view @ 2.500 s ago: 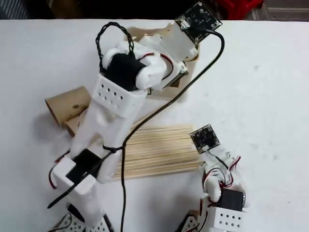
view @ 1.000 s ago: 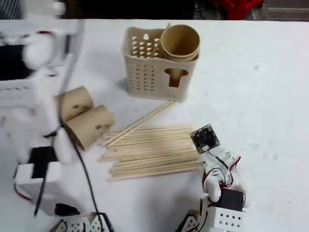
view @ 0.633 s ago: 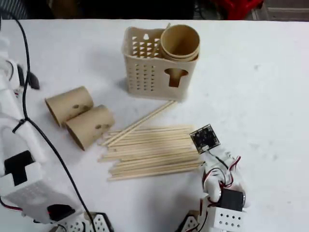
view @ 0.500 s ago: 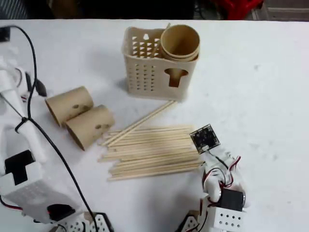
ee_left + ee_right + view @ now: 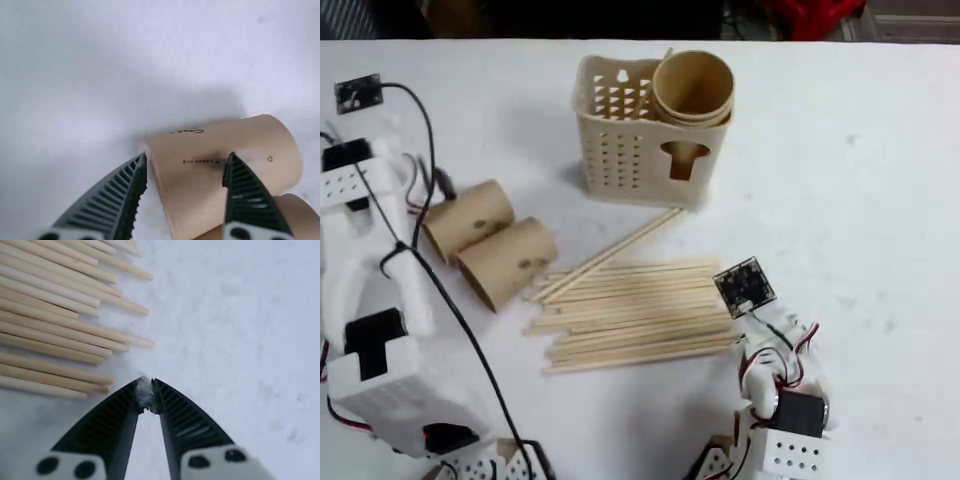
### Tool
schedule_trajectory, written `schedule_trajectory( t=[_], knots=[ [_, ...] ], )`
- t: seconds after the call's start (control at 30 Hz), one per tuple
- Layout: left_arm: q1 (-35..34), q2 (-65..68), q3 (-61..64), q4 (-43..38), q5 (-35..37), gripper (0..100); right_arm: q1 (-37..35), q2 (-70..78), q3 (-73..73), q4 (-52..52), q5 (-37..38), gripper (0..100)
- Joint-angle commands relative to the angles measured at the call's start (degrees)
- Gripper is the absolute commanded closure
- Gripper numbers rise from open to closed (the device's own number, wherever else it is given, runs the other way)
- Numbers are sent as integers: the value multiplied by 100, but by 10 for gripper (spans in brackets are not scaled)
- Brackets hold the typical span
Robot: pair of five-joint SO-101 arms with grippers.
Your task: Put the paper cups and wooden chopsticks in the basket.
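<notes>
Left of the basket (image 5: pixel 620 160), the left gripper (image 5: pixel 186 160) hangs with jaws spread about the end of a paper cup (image 5: pixel 200 145) lying on its side. Its small dark print is too fine to read. A second tipped cup (image 5: pixel 507 260) touches it. Stacked cups (image 5: pixel 693 85) stand inside the basket. In front of the basket lie the wooden chopsticks (image 5: pixel 635 310), with the right gripper (image 5: pixel 148 390) clenched on nothing just beside their ends.

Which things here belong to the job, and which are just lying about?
Job: basket; cups nested in it; loose cup between the open left pincer; second loose cup; chopsticks.
Not the job: cable; red object beyond the table.
</notes>
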Motion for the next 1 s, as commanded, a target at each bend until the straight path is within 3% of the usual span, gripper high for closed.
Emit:
schedule_trajectory(
  t=[0.0, 0.2, 0.53, 0.8, 0.97],
  knots=[
    [453, -215, -9, -123, 308, 748, -57, -31, 44, 22, 62, 981],
    [901, -215, -176, -237, 466, 751, -57, -31, 44, 22, 62, 981],
    [1385, -215, -1196, 273, 633, 751, -57, -31, 44, 31, 62, 981],
    [822, -224, -1495, 985, 580, 749, -57, -31, 44, 31, 62, 981],
    [585, -48, -1354, 1002, 70, 749, -57, -31, 44, 31, 62, 981]
  ],
)
